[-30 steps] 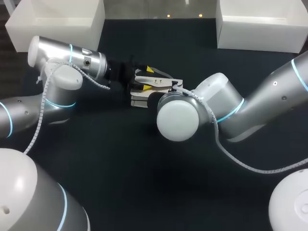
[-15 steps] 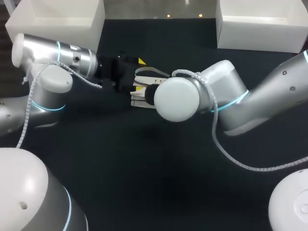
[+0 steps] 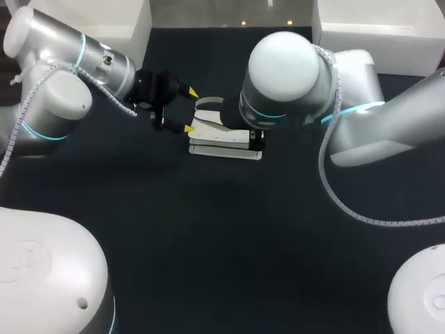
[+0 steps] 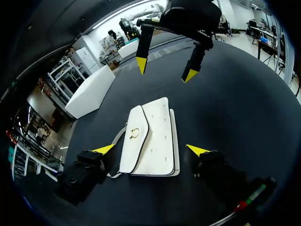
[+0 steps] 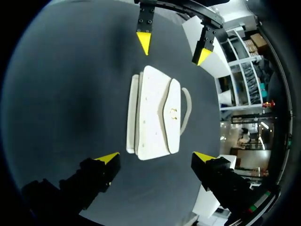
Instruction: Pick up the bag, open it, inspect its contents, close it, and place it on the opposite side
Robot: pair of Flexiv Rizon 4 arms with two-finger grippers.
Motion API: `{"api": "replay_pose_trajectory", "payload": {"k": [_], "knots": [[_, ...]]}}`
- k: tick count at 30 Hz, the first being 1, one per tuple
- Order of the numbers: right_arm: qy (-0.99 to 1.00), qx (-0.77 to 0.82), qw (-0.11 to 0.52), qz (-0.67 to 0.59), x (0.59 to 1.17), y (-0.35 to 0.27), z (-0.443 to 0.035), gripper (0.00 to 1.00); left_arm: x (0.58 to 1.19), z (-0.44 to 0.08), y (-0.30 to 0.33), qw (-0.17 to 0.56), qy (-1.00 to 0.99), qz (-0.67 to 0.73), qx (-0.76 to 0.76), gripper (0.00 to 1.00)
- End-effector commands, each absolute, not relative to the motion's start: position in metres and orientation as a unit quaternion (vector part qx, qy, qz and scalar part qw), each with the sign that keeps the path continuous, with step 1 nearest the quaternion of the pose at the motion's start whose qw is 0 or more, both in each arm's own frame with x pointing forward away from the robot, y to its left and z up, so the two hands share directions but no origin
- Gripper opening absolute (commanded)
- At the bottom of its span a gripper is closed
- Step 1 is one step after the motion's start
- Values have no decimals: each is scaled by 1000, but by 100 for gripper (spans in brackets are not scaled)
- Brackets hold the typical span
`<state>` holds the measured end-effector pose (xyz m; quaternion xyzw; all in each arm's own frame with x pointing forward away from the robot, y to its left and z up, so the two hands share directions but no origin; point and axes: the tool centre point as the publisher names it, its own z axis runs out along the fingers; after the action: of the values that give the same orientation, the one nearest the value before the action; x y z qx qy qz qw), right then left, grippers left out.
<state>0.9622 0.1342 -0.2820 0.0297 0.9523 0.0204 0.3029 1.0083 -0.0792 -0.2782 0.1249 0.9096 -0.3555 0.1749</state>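
Note:
A white handbag [image 3: 217, 134] lies flat on the black table, flap closed, its right part hidden under my right arm. The left wrist view shows its gold clasp [image 4: 134, 133] and a strap along one side. My left gripper [image 3: 188, 110] hangs open just left of the bag, touching nothing. In the left wrist view the bag [image 4: 150, 136] lies below and between its spread fingers [image 4: 104, 149]. My right gripper [image 5: 156, 157] is open too, above the bag [image 5: 155, 113] and apart from it. Each wrist view shows the other arm's open gripper [image 4: 166, 70] [image 5: 173, 49] beyond the bag.
A white bin [image 3: 83, 28] stands at the back left of the table and another white bin [image 3: 375, 42] at the back right. Dark bare tabletop [image 3: 229, 236] stretches in front of the bag.
Both grippers have opened and drawn away from the bag. The left arm pulled back to the left; the right arm rose and swung toward the back. The bag lies flat, held by neither.

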Motion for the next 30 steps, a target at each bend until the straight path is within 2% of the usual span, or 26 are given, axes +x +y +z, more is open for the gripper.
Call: {"api": "replay_pose_trajectory", "payload": {"k": [1, 6, 11, 28, 30], "knots": [[972, 26, 235, 10, 963, 137, -274, 100, 1010, -272, -70, 111, 934, -313, 129, 100], [980, 25, 194, 22, 963, 134, -272, 100, 1007, -279, -62, 76, 946, -294, 114, 100], [985, 57, 157, 54, 972, 125, -264, 100, 1006, -282, -55, 78, 957, -266, 81, 100], [985, 57, 157, 54, 972, 125, -264, 100, 1006, -282, -55, 78, 957, -266, 81, 100], [985, 106, 133, 41, 982, 127, -263, 100, 1013, -275, -74, 53, 965, -257, -3, 100]]}}
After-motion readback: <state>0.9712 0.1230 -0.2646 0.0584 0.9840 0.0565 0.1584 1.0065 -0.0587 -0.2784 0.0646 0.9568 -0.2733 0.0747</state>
